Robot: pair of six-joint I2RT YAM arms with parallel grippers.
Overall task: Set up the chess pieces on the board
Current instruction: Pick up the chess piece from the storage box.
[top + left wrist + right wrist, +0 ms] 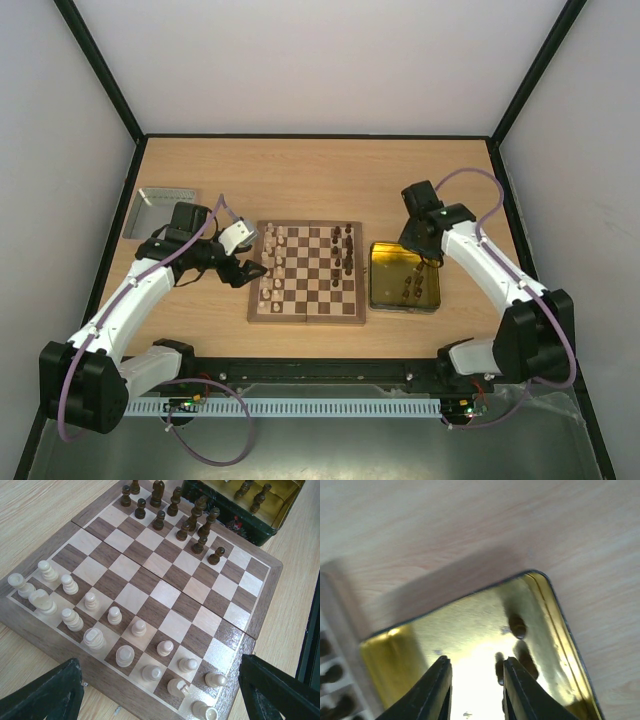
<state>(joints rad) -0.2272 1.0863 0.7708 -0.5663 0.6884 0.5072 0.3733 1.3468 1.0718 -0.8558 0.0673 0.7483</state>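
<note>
While the board (pixel 307 318) lies mid-surface (pixel 300 180), cream chess pieces (pixel 92 639) crowd its 9 o'clock side in the top view, and dark ones (pixel 347 250) its 3 o'clock side. More dark pieces (pixel 410 288) stand in the yellow tray (pixel 385 270) just beside the board at 3 o'clock. The left gripper (pixel 159 662) hovers over the cream ranks, its fingers (pixel 50 695) spread wide and empty. The right gripper (pixel 476 661) hangs over the yellow tray, its fingers (pixel 437 690) slightly parted, gripping nothing. A silver tray (pixel 160 212) sits at 10 o'clock.
</note>
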